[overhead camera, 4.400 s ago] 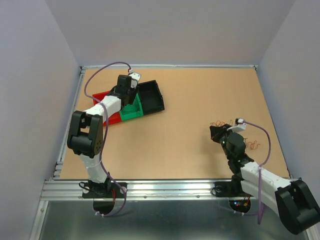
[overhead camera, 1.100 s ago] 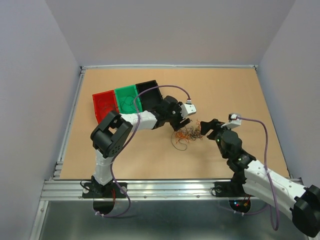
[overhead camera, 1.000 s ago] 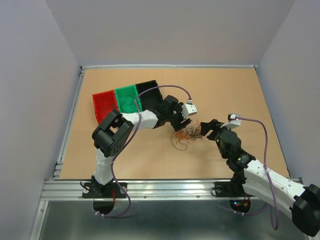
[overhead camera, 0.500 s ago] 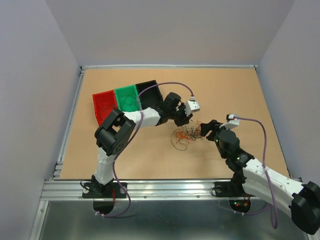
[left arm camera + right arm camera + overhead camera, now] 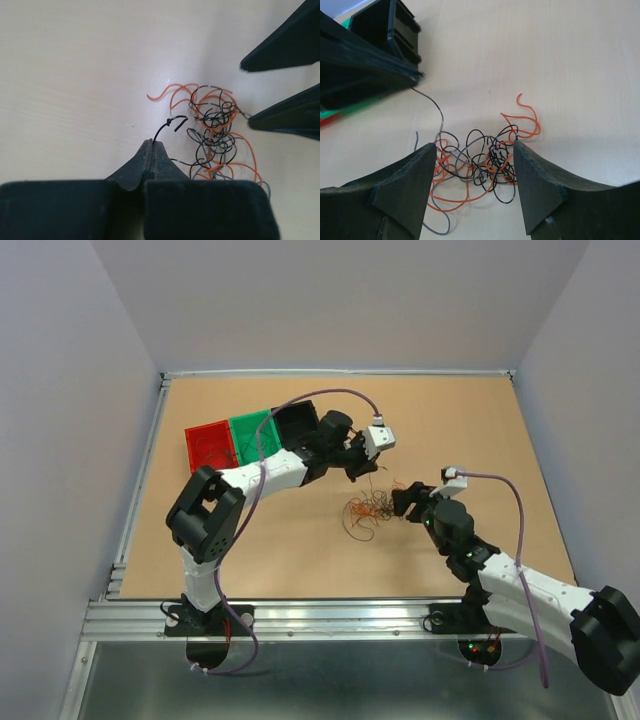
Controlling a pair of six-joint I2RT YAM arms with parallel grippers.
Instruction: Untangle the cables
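The left end effector (image 5: 152, 144) is pinching one black strand (image 5: 161, 131) of the cables (image 5: 217, 120); the right end effector (image 5: 472, 150) is hanging released just beside them.

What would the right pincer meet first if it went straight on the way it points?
Probably the cables: the clump lies between the fingers of the open right pincer. Beyond it, the left pincer is shut on one of them.

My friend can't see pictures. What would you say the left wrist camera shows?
The left claw is shut, pinching one thin dark wire that curls up from its tips. Just to the right, a small tangle of orange and dark cables lies on the pale table, with the right claw open at its far side.
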